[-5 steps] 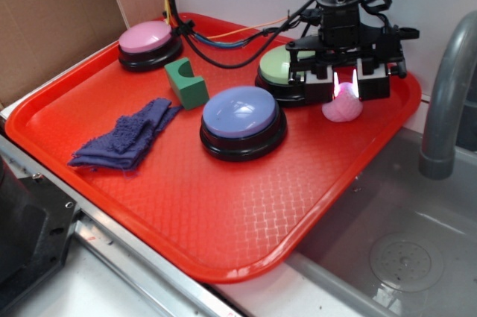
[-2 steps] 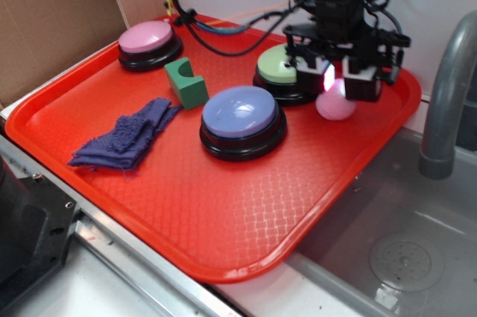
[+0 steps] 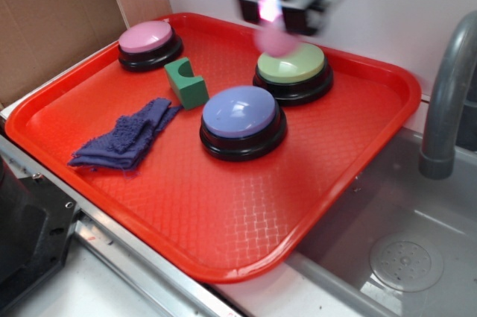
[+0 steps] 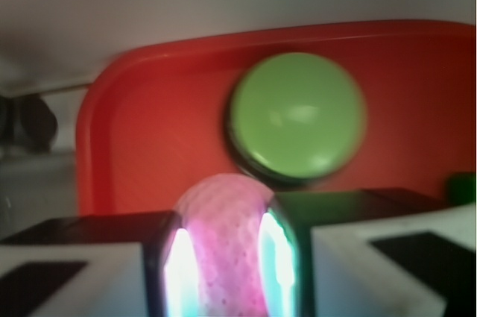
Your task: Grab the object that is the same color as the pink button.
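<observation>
Gripper (image 3: 274,13) of the black robot arm: raised above the far part of the tray, motion-blurred in the exterior view. Jaws narrow, clamped on the small pink dimpled ball (image 3: 276,39). In the wrist view, ball (image 4: 222,246) pinched between two white-bodied fingers (image 4: 89,268), touching both inner pads, dimpled surface visible, lower part cut off by the frame edge. Gripper (image 4: 222,272) lit from within, with a bright glow on the pads either side of the ball.

Ball position: off the tray surface, hanging just above the far-left edge of the green-topped round dome button with black base (image 3: 292,71). Same button (image 4: 297,115) visible below and beyond the ball in the wrist view.

Red rectangular plastic tray with textured floor (image 3: 223,205): resting on the counter beside a grey metal sink (image 3: 402,250).

Items on the tray:
- Pale pink-topped round dome button with black base (image 3: 147,42), far-left corner, well apart from the gripper.
- Blue-topped round dome button with black base (image 3: 242,119), centre, near the green-topped one.
- Small green block with a notch in its top (image 3: 186,83), between the pink-topped and blue-topped buttons.
- Crumpled purple cloth (image 3: 127,138), left of the blue-topped button.

Grey curved faucet pipe (image 3: 447,93): at the right edge, over the sink.

Brown cardboard panel (image 3: 52,19): standing behind the tray's left side.
</observation>
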You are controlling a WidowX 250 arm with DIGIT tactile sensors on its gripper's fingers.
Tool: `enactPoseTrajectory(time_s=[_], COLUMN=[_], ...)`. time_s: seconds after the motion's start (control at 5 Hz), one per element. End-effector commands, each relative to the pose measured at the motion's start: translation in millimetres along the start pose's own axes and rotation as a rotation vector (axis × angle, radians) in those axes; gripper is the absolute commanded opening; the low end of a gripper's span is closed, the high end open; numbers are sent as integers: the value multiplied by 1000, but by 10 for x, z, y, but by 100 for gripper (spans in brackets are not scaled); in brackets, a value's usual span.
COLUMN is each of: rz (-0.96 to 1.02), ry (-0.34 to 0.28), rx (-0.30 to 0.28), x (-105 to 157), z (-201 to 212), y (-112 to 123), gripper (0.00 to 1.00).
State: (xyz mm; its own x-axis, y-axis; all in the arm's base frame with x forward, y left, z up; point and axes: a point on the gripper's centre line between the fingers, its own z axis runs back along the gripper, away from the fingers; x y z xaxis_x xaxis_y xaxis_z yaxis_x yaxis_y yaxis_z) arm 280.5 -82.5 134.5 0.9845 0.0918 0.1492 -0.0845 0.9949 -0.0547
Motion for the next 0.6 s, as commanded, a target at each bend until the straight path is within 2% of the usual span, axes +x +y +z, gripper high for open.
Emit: enactPoseTrajectory(time_s=[0.0, 0.2, 0.4], rz=[16, 123, 134], ry=[27, 23, 101], rx=[-5, 33, -31], x=[-381, -642, -638], z=[293, 259, 270], y=[629, 796, 890], gripper=[0, 0, 37])
